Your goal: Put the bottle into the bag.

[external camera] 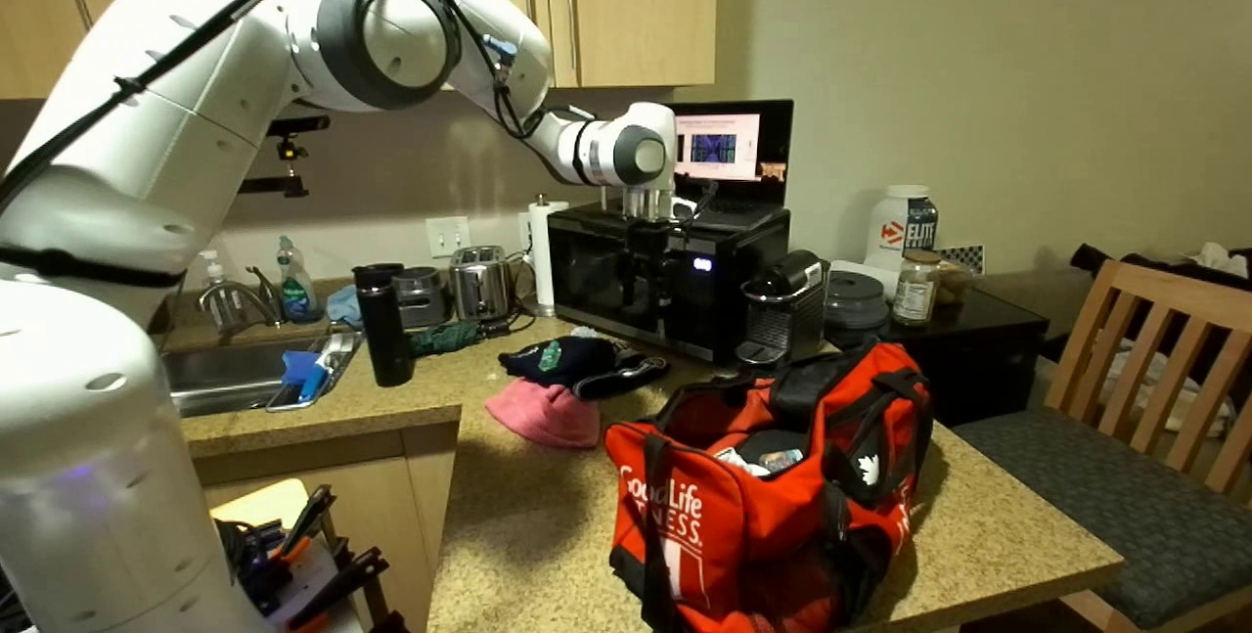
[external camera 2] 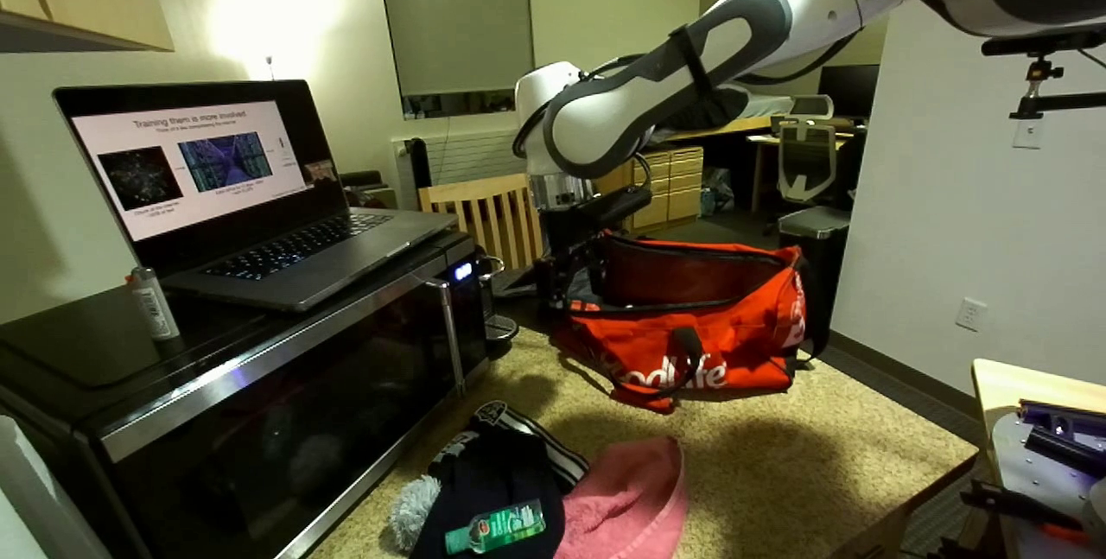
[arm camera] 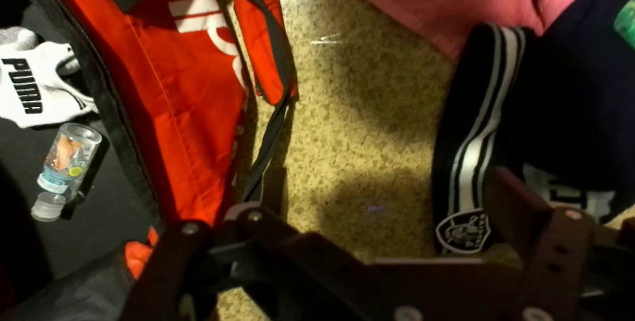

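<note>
Gripper (arm camera: 389, 194) spread, empty, between bag (arm camera: 173, 112) (left) and dark hat (arm camera: 570, 107) (right) in the wrist view; green bottle (external camera 2: 499, 528) atop the hat probably next: straddle its narrow width without pinching fabric; clear bottle (arm camera: 67, 166) inside bag

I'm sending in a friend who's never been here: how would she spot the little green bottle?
Find the black microwave with a laptop on top. In front, a dark hat with a grey pom-pom lies beside pink fabric; the green bottle lies on that hat. Its green colour sets it apart from the clear bottle inside the red bag.
</note>
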Action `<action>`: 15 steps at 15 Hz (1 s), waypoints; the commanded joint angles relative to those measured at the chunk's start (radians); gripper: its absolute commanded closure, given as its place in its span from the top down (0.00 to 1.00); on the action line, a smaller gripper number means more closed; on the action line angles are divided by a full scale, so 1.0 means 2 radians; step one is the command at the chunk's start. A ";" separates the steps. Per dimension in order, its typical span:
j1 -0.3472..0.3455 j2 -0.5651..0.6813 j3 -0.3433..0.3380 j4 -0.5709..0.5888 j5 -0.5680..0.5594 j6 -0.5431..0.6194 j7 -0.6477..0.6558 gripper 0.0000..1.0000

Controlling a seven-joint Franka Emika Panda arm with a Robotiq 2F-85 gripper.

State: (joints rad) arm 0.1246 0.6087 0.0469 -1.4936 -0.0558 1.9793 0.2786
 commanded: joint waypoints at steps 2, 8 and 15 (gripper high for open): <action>-0.002 -0.064 0.013 -0.077 0.016 -0.027 -0.057 1.00; 0.003 -0.116 0.029 -0.155 0.027 -0.023 -0.076 1.00; 0.038 -0.171 0.029 -0.249 -0.014 0.064 -0.035 1.00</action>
State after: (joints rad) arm 0.1816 0.3429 0.1036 -1.8796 -0.0508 2.0182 0.1717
